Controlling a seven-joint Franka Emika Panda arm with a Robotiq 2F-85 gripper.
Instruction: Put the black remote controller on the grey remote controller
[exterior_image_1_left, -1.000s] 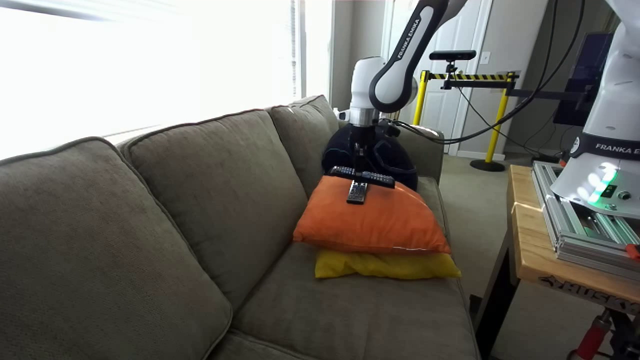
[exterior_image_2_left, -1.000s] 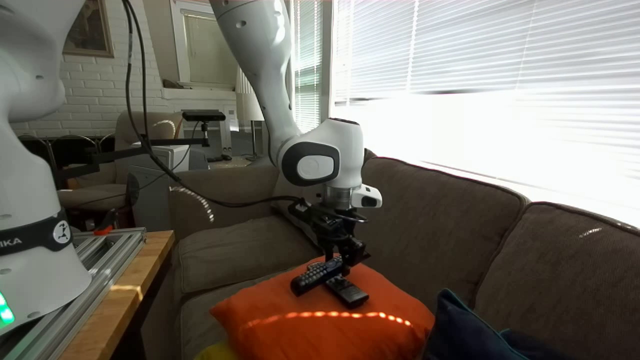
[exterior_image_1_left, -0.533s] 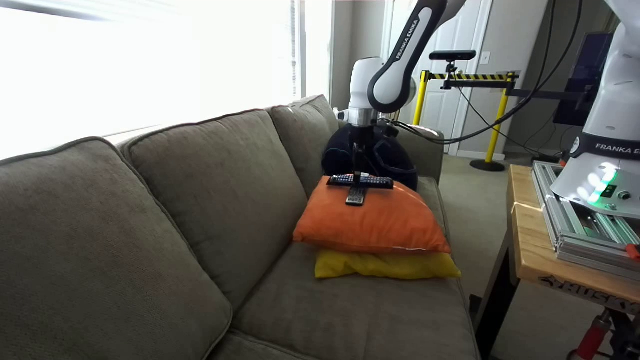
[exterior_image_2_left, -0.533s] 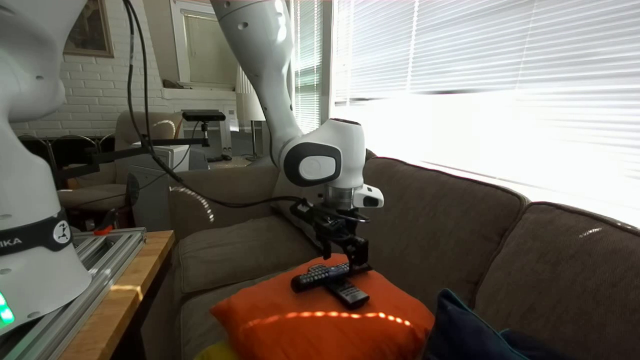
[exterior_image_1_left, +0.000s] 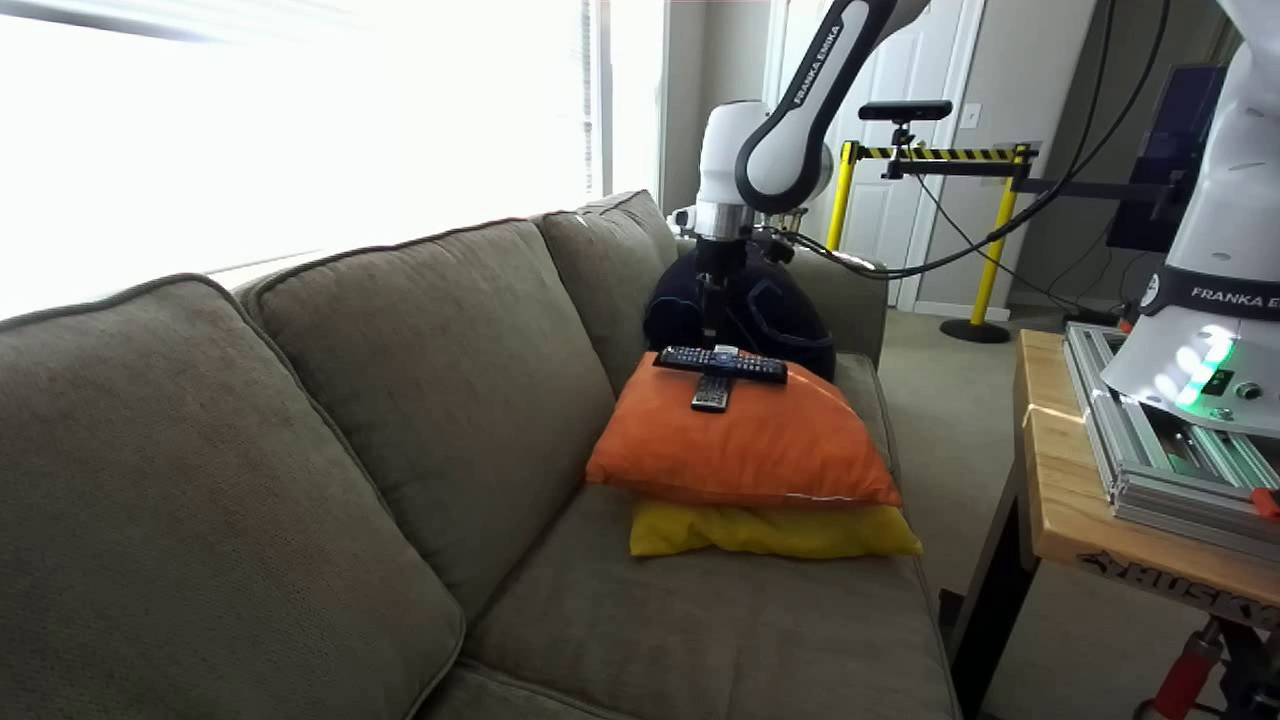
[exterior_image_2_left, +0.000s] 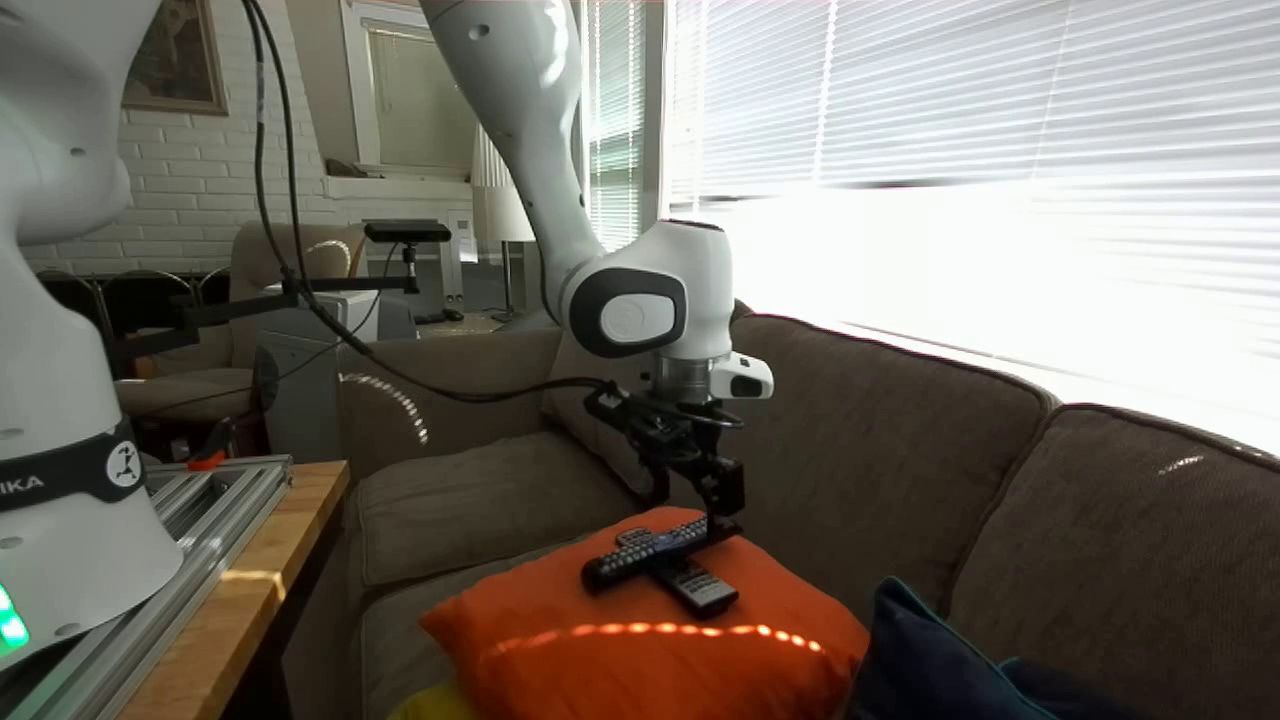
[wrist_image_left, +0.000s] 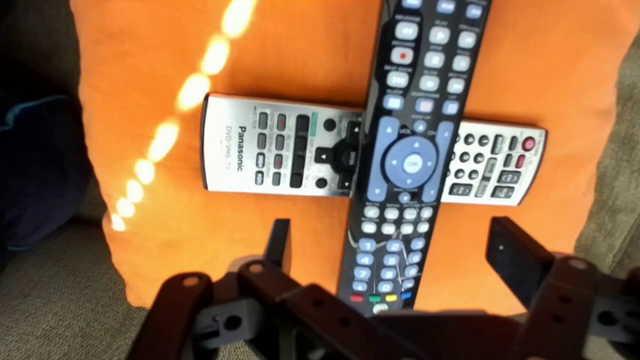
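Has raised the wide-spread pincer (wrist_image_left: 395, 242) since half a second ago; if drifting sideways, might knock the black remote (wrist_image_left: 412, 155) off the grey remote (wrist_image_left: 285, 147).

One long, slim, black plastic remote controller (wrist_image_left: 410, 162) and one rectangular, silver-grey remote controller (wrist_image_left: 280, 150), two in all. One orange fabric cushion (exterior_image_1_left: 740, 450), one yellow fabric cushion (exterior_image_1_left: 770, 530) and at least one navy, teal-edged fabric cushion (exterior_image_2_left: 930, 665). One black, two-fingered hand (wrist_image_left: 390, 235), one taupe fabric sofa (exterior_image_1_left: 430, 420), one pale wooden bench (exterior_image_1_left: 1065, 480) and two yellow upright posts (exterior_image_1_left: 995, 250).
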